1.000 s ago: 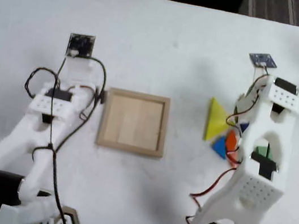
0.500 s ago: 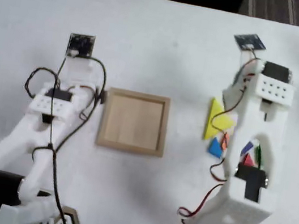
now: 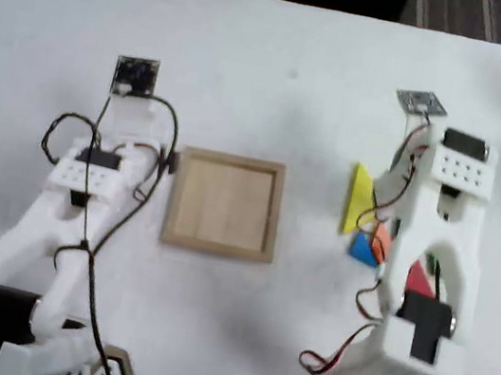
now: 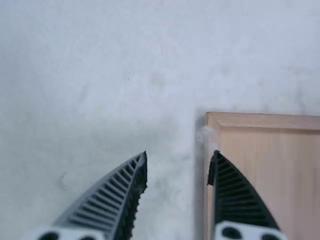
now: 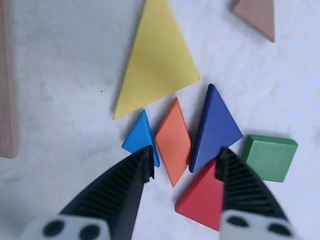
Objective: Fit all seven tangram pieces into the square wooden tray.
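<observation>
The right gripper (image 5: 184,151) gapes wide above the orange piece (image 5: 173,141), the left gripper (image 4: 179,154) parted by the tray (image 4: 260,121)

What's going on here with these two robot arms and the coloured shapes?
Two robot arms are doing a tangram puzzle. The right gripper hangs open over the loose coloured pieces, roughly above the orange piece. Nothing is gripped. The wooden tray holds no pieces yet; the left gripper sits open at its corner.
</observation>
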`<state>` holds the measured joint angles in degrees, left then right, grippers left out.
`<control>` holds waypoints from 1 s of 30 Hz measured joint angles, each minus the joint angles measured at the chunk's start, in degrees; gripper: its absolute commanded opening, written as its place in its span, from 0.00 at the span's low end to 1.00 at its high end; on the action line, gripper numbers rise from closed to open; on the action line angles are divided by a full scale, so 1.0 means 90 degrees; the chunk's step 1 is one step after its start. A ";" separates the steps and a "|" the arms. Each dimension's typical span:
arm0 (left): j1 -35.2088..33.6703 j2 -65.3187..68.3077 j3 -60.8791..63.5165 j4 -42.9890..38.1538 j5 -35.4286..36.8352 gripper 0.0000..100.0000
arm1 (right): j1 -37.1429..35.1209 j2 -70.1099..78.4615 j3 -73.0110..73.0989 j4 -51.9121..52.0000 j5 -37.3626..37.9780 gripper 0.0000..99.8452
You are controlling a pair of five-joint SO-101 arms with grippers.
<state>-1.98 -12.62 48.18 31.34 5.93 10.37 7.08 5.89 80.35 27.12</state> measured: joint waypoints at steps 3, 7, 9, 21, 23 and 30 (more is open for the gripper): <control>0.0000 0.0000 0.0000 0.0000 0.0000 0.21 | 0.0274 -0.0459 0.0996 -0.0850 0.0020 0.25; 0.0000 0.0000 0.0000 0.0000 0.0000 0.21 | 0.0547 -0.0635 0.1846 -0.1778 0.0010 0.24; 0.0000 0.0000 0.0000 0.0000 0.0000 0.21 | 0.0654 -0.0654 0.2129 -0.2061 0.0020 0.24; 0.0000 0.0000 0.0000 0.0000 0.0000 0.21 | 0.0821 -0.0527 0.2696 -0.3175 0.0313 0.24; 0.0000 0.0000 0.0000 0.0000 0.0000 0.21 | 0.0840 -0.0215 0.2676 -0.3223 0.0479 0.24; 0.0000 0.0000 0.0000 0.0000 0.0000 0.21 | 0.0947 0.0615 0.1866 -0.3223 0.0567 0.20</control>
<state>-1.98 -12.62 48.18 31.34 5.93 18.90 12.62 22.68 51.34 32.22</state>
